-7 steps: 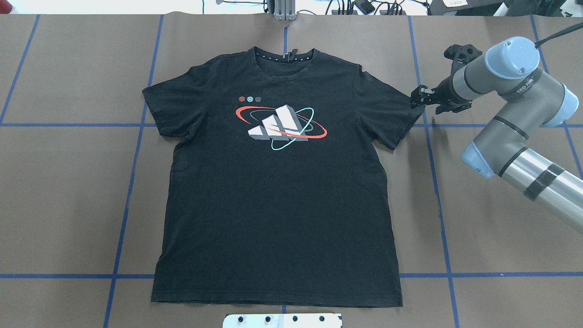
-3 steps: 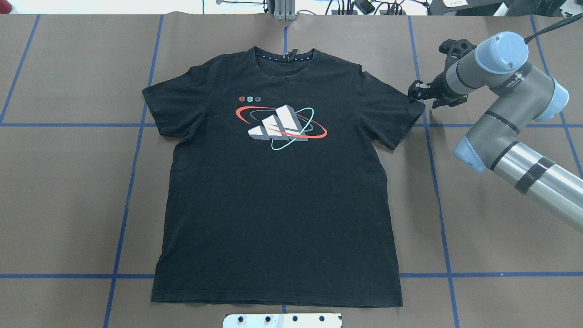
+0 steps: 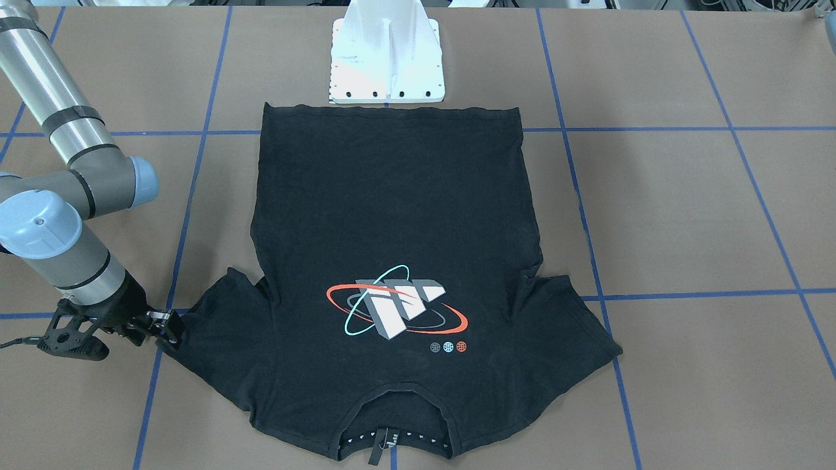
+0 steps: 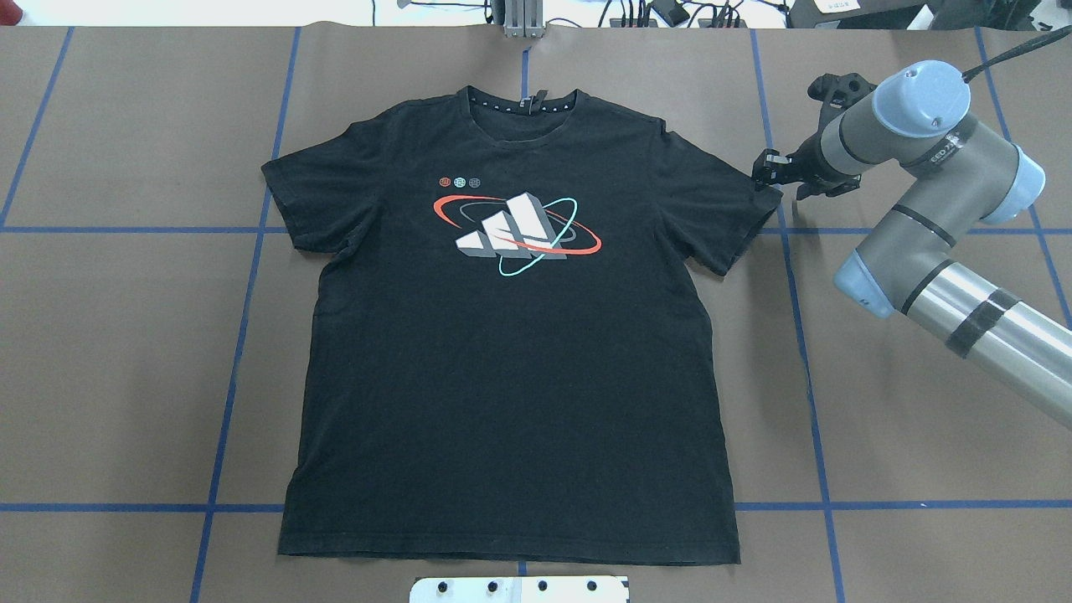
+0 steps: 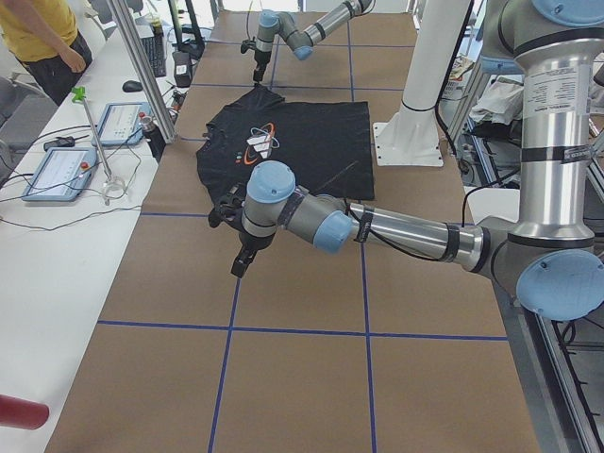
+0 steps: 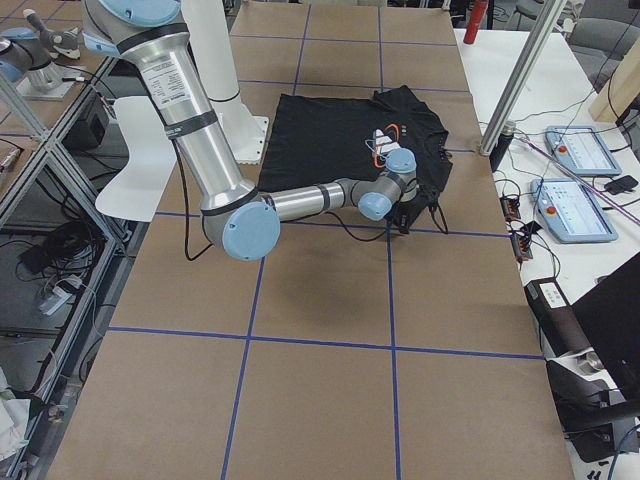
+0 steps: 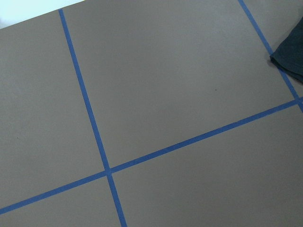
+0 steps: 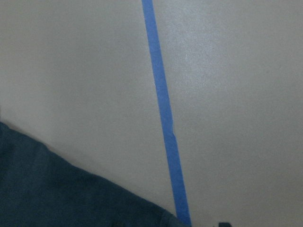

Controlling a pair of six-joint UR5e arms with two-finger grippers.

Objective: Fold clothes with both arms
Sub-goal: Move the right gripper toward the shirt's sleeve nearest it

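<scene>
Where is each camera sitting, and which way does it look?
Front-facing: across the table, facing the robot, looking down on the T-shirt; right arm on picture-left.
Overhead: behind the robot, looking forward and down; right tool at the sleeve.
Exterior left: table's end, left arm nearest.
Exterior right: opposite end, right arm nearest.
Left wrist: down at table, T-shirt corner.
Right wrist: down at sleeve edge, blue tape.
Shared: every view shows the T-shirt.

Brown table, crossing blue tape lines — dark corner, probably T-shirt, far right.
</scene>
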